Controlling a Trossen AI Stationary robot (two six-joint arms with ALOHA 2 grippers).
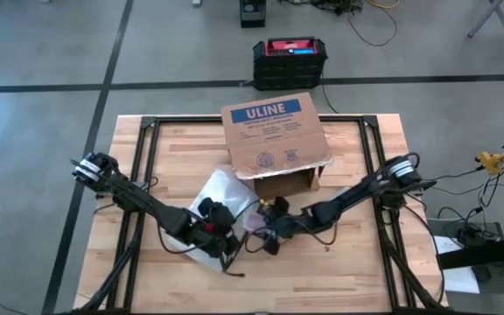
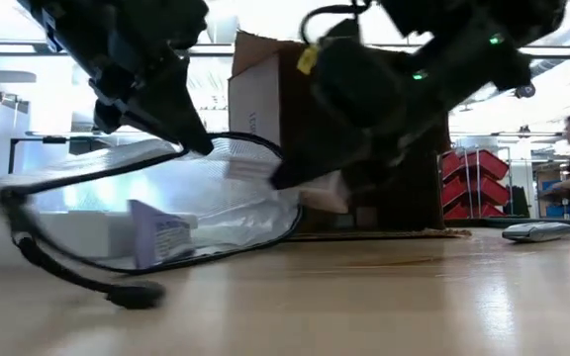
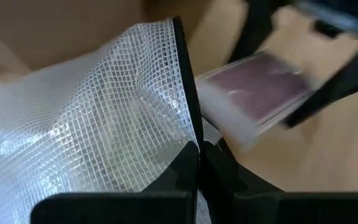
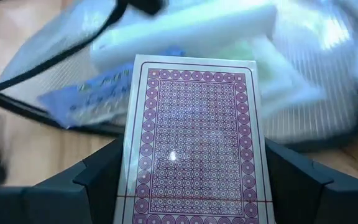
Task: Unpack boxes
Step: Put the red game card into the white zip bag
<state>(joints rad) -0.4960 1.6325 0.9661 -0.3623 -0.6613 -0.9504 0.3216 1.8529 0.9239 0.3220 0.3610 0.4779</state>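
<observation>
Pinching mesh bag [image 3: 104, 124] rim, left end effector [image 3: 199, 163], right end effector [image 4: 191, 180] gripping card deck [image 4: 194, 143], box [image 1: 274, 131] interior hidden.

1. The cardboard box [image 1: 276, 137] is showing plain brown, with a blue "ULINE" label in white letters and black print below it.
2. Just in front of the box, the clear mesh bag [image 3: 86, 118] is showing a white grid pattern and a black edge trim.
3. Beside the bag's mouth, the card pack [image 4: 196, 142] is showing a maroon back: small circles in a lattice, inside a patterned border on white.
4. Inside the bag, a blue-printed packet [image 4: 92, 93] is lying next to white foam pieces [image 4: 191, 31].
5. Behind the box, on the grey floor, the case [image 1: 290, 61] is showing black with a red top.
6. The table [image 1: 357, 262] under the box is showing pale wood grain.
</observation>
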